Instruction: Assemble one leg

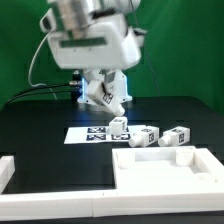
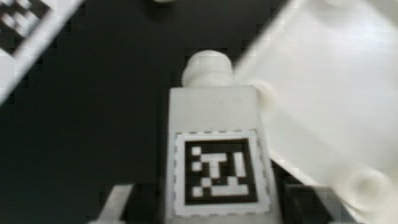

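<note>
- The black bench fills the lower part of the exterior view and carries all the loose parts.
- The Panda arm reaches down from above, over the far middle of the bench.
- A large white tray-like part with a raised rim lies flat at the near edge, toward the exterior view's right. In the wrist view its pale surface fills one side of the picture.
- Another white part sits at the exterior view's left edge, cut off by the frame.
- The marker board lies flat near the bench's middle, under and in front of the arm.
- Three spare legs rest on the bench: one at the marker board's right end, and two more in a row to its right, just behind the tray-like part's far rim.
- The leg is up off the bench, tilted, above the marker board. In the wrist view its tag faces the camera and its rounded end points away, just beside the tray-like part's edge.
- The fingers are closed onto the leg, one on each side.
</note>
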